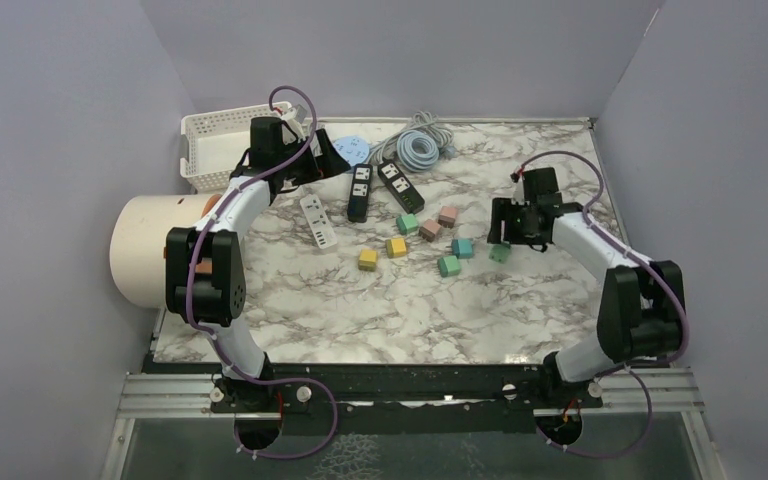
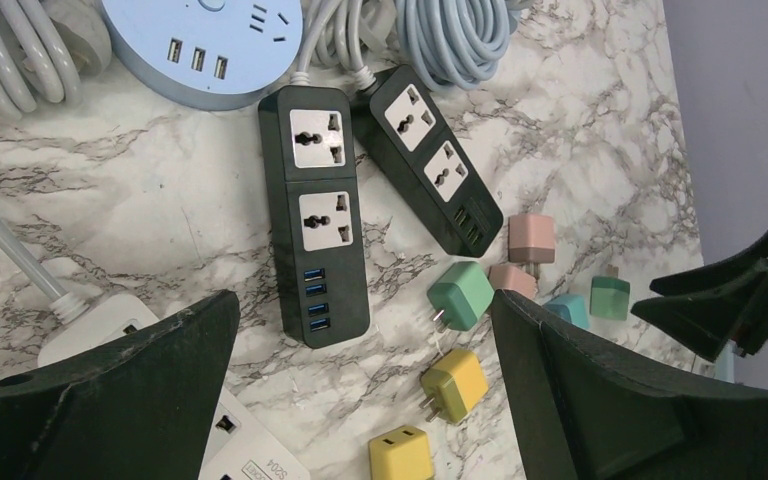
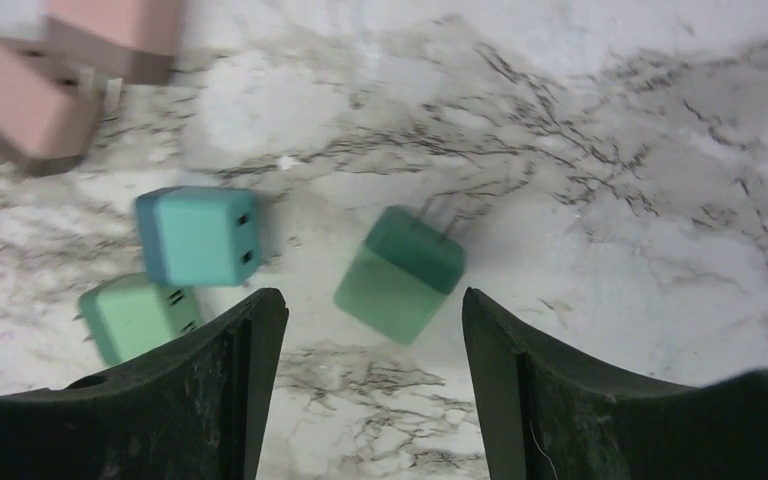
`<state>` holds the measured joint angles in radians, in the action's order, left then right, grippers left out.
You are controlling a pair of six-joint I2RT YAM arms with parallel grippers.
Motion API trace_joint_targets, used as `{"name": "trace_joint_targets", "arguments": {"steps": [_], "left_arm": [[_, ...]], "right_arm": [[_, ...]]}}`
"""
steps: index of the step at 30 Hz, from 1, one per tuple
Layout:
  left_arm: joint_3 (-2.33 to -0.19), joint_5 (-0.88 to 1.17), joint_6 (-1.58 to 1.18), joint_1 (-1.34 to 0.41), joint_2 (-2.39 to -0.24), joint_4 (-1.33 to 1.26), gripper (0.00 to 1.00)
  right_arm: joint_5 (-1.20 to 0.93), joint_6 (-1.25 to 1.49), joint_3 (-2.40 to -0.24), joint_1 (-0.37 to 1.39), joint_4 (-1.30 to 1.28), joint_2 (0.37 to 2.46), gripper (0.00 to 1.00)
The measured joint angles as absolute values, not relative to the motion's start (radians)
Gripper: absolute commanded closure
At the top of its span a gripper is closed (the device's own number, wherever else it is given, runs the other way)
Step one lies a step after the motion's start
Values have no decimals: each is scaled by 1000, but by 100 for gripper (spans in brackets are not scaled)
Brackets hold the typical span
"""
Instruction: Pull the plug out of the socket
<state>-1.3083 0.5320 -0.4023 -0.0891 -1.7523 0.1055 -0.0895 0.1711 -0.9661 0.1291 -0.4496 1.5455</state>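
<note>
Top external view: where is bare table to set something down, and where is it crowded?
The widest bare marble is the near half of the table, between the coloured plugs and the near edge. A smaller patch lies between the cable coil and the right gripper. The back left is crowded: basket, power strips, left gripper.

Wide bare marble across the near half of the table [image 1: 360, 320], easy passage there. Mid-table, a scatter of plug adapters [image 1: 431, 230] bars the way, only narrow gaps between them. Far left is crowded: white power strip [image 1: 318, 220], black power strip [image 1: 360, 192], a second black strip [image 1: 401, 185] just beside it, round blue hub [image 1: 353, 148], coiled cable [image 1: 420, 140], white basket [image 1: 222, 140] in the corner. Right of the dark green adapter [image 3: 400, 272], the right gripper and its arm block the way to the right wall [image 1: 710, 150].
</note>
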Motion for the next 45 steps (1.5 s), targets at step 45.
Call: {"name": "trace_joint_targets", "arguments": {"steps": [45], "left_arm": [[-1299,557,-381,-89,-1752,96,1]], "right_arm": [[-487,-1059,-995,459,-479,1682,35]]}}
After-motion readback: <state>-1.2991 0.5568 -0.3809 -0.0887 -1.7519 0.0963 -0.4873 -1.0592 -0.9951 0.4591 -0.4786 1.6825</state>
